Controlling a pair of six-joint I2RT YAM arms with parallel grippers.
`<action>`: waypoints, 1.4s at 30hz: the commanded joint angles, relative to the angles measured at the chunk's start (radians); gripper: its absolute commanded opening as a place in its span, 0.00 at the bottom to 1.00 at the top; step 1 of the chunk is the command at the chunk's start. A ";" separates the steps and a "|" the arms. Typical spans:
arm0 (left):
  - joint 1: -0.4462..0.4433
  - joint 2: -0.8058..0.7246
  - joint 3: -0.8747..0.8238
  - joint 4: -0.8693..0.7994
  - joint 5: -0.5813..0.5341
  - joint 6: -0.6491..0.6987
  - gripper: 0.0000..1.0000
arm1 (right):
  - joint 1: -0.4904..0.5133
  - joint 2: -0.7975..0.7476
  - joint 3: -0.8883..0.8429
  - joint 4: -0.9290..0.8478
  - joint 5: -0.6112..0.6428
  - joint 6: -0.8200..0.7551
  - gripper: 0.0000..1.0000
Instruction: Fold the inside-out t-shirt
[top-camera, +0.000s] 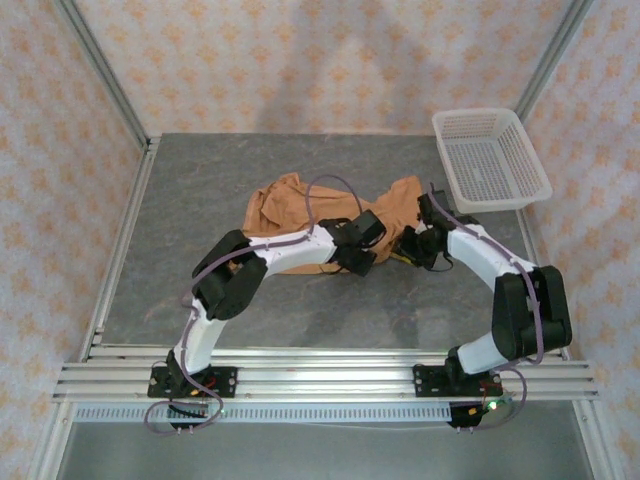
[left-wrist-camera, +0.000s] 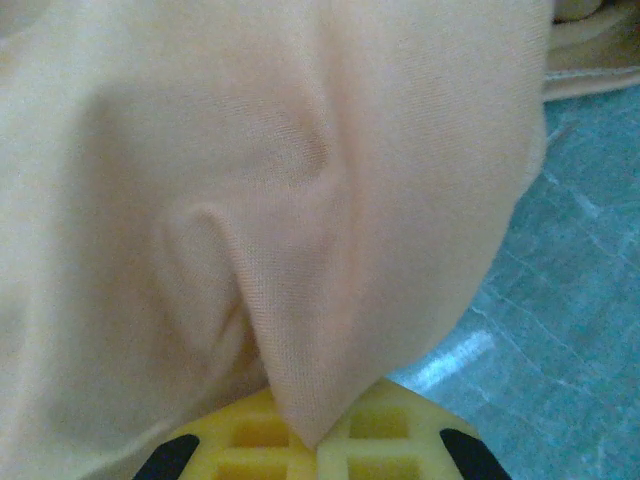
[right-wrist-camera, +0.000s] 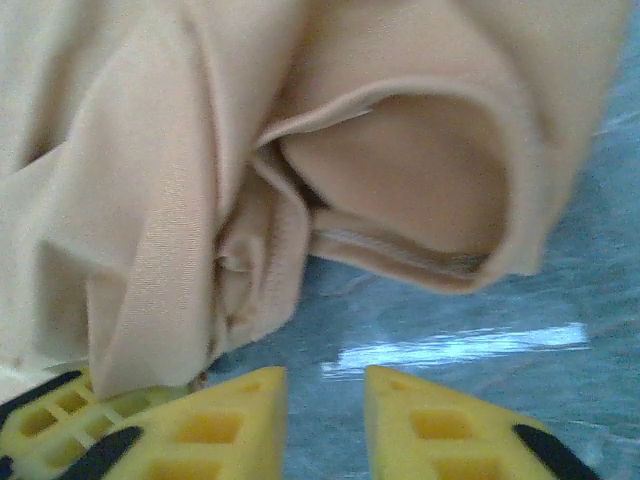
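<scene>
Grey tabletop (top-camera: 180, 190) carries the crumpled orange-tan cloth t-shirt (top-camera: 285, 208) at centre, with the white plastic mesh basket (top-camera: 490, 160) at its 2 o'clock. We see our left gripper (left-wrist-camera: 318, 445) pinching a shirt fold; our right gripper (right-wrist-camera: 325, 400) stands spread, cloth at its 11 o'clock.

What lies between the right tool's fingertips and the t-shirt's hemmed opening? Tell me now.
Bare grey table with a streak of glare, in the right wrist view, between the open right tool and the opening of the t-shirt.

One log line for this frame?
t-shirt: bunched mid-table | left gripper: shut on t-shirt fold | right gripper: open, near hemmed opening
</scene>
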 joint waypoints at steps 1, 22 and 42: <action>0.022 -0.114 0.025 -0.079 0.019 -0.016 0.00 | 0.026 0.029 -0.011 0.105 -0.027 0.061 0.39; 0.226 -0.324 -0.067 -0.074 0.390 -0.118 0.00 | 0.029 -0.161 0.066 -0.052 0.115 0.083 0.00; 0.221 -0.140 0.006 -0.094 0.334 -0.025 0.69 | -0.085 0.007 0.170 -0.086 0.159 -0.046 0.42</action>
